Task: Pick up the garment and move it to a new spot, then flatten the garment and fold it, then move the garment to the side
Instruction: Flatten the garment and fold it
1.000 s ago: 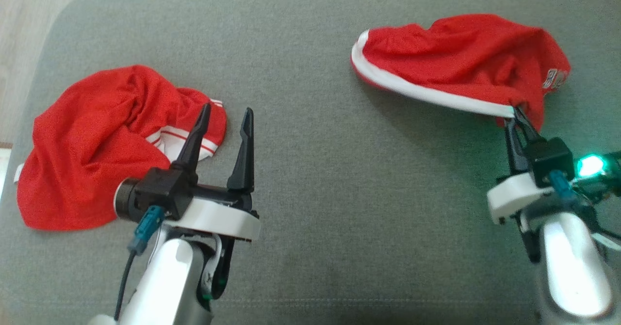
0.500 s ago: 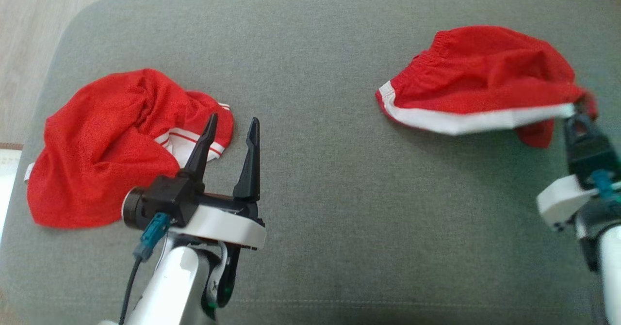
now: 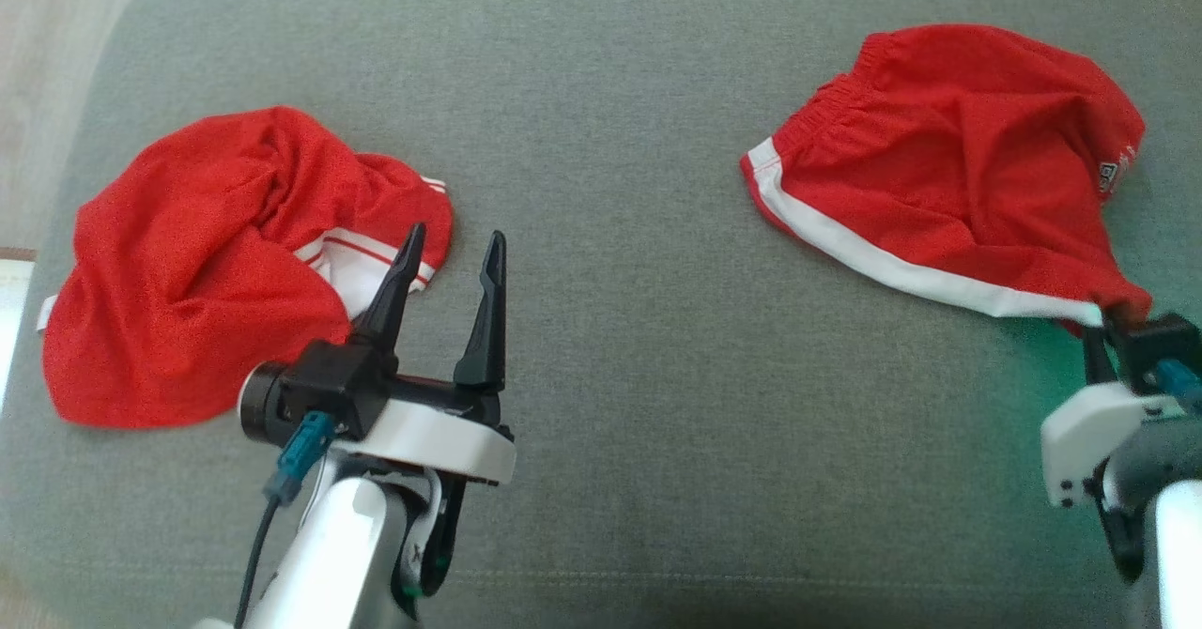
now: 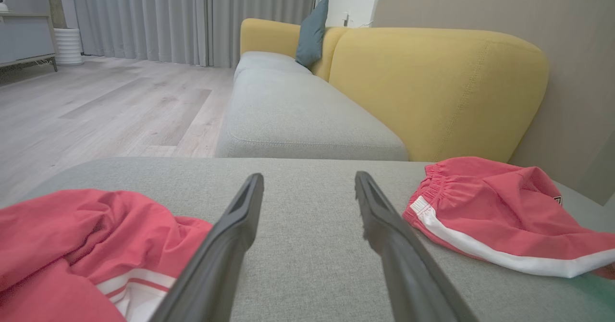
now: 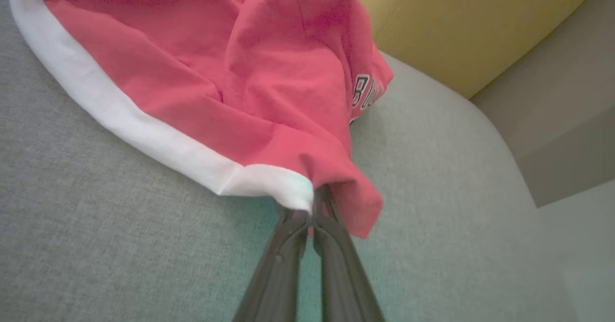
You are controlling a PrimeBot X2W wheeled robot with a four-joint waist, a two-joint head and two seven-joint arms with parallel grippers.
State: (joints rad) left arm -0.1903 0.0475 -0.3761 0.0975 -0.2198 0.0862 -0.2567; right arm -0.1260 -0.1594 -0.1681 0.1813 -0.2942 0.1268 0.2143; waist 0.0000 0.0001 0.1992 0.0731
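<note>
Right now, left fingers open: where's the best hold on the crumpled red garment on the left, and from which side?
Probably the white-striped hem of the crumpled red garment. It bunches up at the garment's right edge, just ahead of the left gripper, so come in low from that side; the rest lies spread flatter.

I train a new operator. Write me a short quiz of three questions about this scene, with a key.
1. True or false: the left gripper is open and holds nothing.
2. Where does the right gripper pinch the red shorts? A elastic waistband; B corner of the white trim; C printed lettering.
3. Fill in: the shorts and the crumpled red jersey lie on a grey sofa ___.
Key: 1 true; 2 B; 3 cushion.
</note>
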